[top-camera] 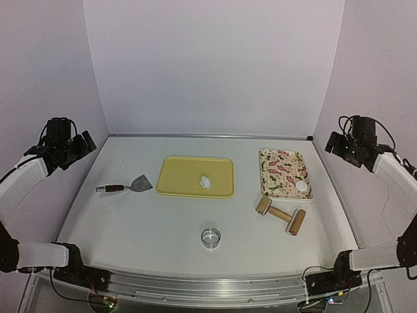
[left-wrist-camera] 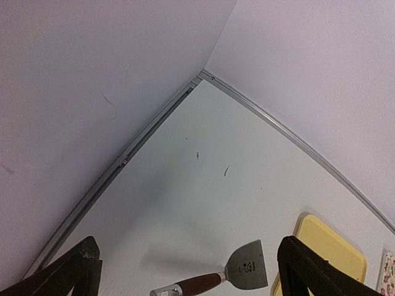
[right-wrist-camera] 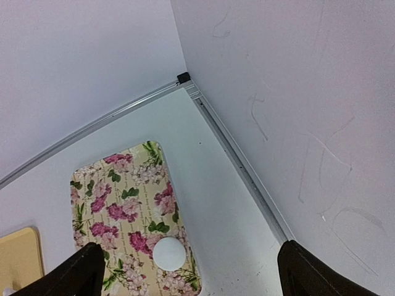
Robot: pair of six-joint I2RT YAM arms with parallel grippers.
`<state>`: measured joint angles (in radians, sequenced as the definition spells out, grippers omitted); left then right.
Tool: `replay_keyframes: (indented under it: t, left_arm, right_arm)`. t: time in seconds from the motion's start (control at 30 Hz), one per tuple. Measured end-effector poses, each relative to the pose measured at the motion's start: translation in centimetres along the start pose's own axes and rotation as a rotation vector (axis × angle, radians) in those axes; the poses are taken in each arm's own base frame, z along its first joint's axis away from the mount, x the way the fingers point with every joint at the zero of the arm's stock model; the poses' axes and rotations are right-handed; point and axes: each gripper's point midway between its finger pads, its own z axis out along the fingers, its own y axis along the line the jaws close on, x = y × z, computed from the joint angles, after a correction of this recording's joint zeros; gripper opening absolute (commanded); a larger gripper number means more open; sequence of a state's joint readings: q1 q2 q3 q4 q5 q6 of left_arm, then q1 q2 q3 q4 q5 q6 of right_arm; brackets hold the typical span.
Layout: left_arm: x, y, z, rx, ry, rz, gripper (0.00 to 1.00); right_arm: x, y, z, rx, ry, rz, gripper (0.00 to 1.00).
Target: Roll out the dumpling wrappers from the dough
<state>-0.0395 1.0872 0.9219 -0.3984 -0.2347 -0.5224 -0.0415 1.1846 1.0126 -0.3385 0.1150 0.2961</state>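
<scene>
Tabletop with both arms raised. The left gripper (top-camera: 77, 145) hangs high over the left edge, its fingers (left-wrist-camera: 74, 271) spread wide with nothing between them. The right gripper (top-camera: 339, 145) hangs likewise over the right edge, fingers (right-wrist-camera: 86, 265) spread wide and bare.

One dumpling wrapper (top-camera: 301, 186), a flat white disc, lies on the floral tray (top-camera: 280, 163) at that tray's near right corner. The tray sits close to the right edge, toward the far right corner of the tabletop. A small lump of dough (top-camera: 204, 182) rests on the yellow tray (top-camera: 176, 173) in the middle of the tabletop.

The rolling pin (top-camera: 281, 214) lies at a slant just nearside of the floral tray. The ring cutter (top-camera: 210, 237) stands alone toward the near edge, about midway along it. The scraper (top-camera: 127, 186) lies between the yellow tray and the left edge, blade toward the tray.
</scene>
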Motion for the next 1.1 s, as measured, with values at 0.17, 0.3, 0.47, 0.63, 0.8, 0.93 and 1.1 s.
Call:
replay_keyframes:
  t: [0.17,0.3,0.47,0.63,0.8,0.93,1.1]
  left_arm:
    - [0.6,0.4,0.7,-0.040,0.037,-0.009,1.00]
    - [2.0,0.6,1.7,-0.056,0.104,-0.009,1.00]
    - [3.9,0.1,2.4,-0.029,0.190,-0.033,1.00]
    - [5.4,-1.4,2.3,0.056,0.263,-0.050,0.99]
    - [7.1,-2.6,2.2,0.133,0.333,-0.015,0.98]
    - [8.1,-3.9,2.0,0.187,0.367,0.019,0.98]
    - [8.4,-5.2,1.6,0.240,0.381,0.027,0.97]
  right_arm:
    - [0.1,-0.4,-0.1,0.021,0.010,-0.004,0.98]
    - [1.2,0.5,-0.2,-0.034,0.068,0.037,0.98]
    - [6.6,1.5,0.1,-0.097,0.271,0.163,0.87]
    - [17.1,0.8,0.4,-0.085,0.603,0.269,0.73]
    - [22.6,1.2,0.5,-0.062,0.829,0.301,0.64]
    - [25.6,2.3,0.6,-0.052,0.942,0.261,0.56]
    - [27.3,2.9,0.7,-0.027,1.007,0.220,0.42]
